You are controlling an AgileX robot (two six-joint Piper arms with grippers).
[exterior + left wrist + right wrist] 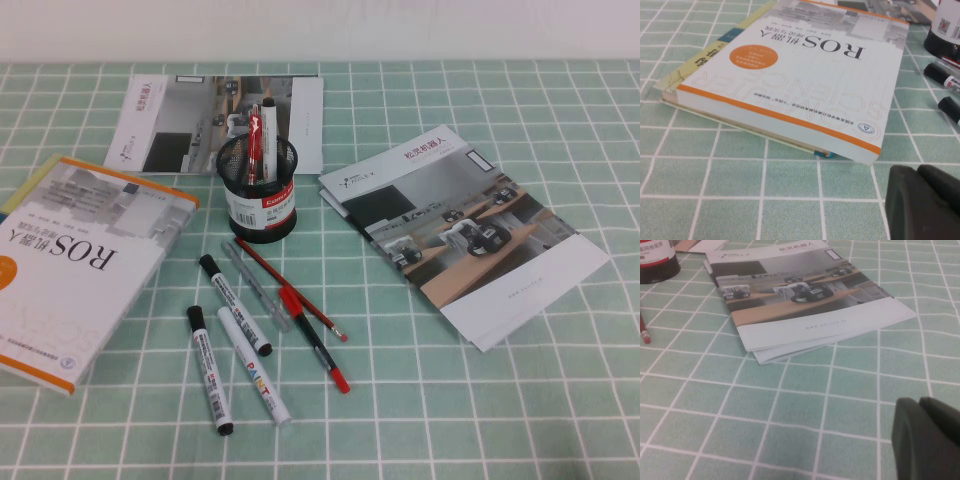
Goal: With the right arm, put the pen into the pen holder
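Observation:
The pen (316, 340), with a black barrel, red cap and red end, lies on the green checked cloth in front of the pen holder (259, 190). The holder is a black mesh cup with a white, red-topped label, and it holds a red pen and a white marker. Only the tip of my right gripper shows in the high view. My right gripper (920, 405) hovers low over the cloth, near a brochure (805, 300), shut and empty; the holder's base (657, 262) shows far off. My left gripper (918, 172) is shut and empty next to the ROS book (790, 75).
A thin red pencil (292, 289), a clear grey pen (256, 285) and three white markers (236, 306) lie around the pen. The ROS book (70, 265) lies at left, two stacked brochures at right, and another (215, 120) behind the holder.

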